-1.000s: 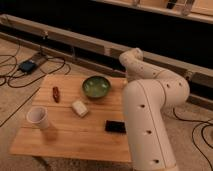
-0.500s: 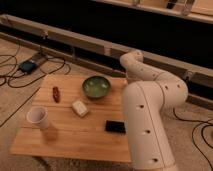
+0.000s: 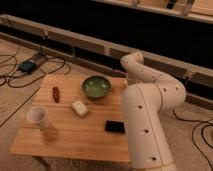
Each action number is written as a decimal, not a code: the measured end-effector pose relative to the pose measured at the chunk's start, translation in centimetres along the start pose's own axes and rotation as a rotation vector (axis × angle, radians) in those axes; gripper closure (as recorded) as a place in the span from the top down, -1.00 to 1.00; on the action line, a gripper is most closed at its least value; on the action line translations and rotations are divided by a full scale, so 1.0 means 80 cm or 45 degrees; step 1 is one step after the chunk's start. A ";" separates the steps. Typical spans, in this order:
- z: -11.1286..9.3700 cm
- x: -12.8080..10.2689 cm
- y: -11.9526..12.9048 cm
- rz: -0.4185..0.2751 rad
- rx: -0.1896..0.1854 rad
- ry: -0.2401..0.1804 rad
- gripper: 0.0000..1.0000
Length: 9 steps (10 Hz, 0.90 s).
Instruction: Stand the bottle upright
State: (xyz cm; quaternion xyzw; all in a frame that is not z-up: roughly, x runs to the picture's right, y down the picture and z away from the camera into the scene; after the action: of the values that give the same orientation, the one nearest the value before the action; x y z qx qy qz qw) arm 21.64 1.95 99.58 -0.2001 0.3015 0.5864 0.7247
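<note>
The end effector is hidden behind the arm [image 3: 147, 107], which the bottom edge cuts off.

- No writing, brand, number or sign can be read anywhere in the view.
- The bottle [image 3: 79, 108], lying on the bench [image 3: 75, 142], is too blurred for any lettering to be made out.
- The white paper cup [image 3: 39, 117] and the dark flat object [image 3: 115, 127] show no legible marks.
- The robot's white arm [image 3: 147, 110] shows no legible marking. The claw is out of sight beyond it, so nothing can be read there.
</note>
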 end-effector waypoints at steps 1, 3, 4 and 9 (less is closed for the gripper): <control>0.001 0.002 0.001 0.003 -0.001 0.012 0.30; -0.001 0.005 0.003 0.012 -0.006 0.028 0.30; -0.004 0.006 0.004 0.017 -0.007 0.038 0.24; -0.005 0.012 0.003 -0.001 -0.001 0.080 -0.75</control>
State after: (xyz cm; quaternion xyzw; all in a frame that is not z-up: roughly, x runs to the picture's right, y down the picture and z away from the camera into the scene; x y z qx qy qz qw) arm 21.45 2.44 98.62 -0.2188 0.3238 0.5796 0.7151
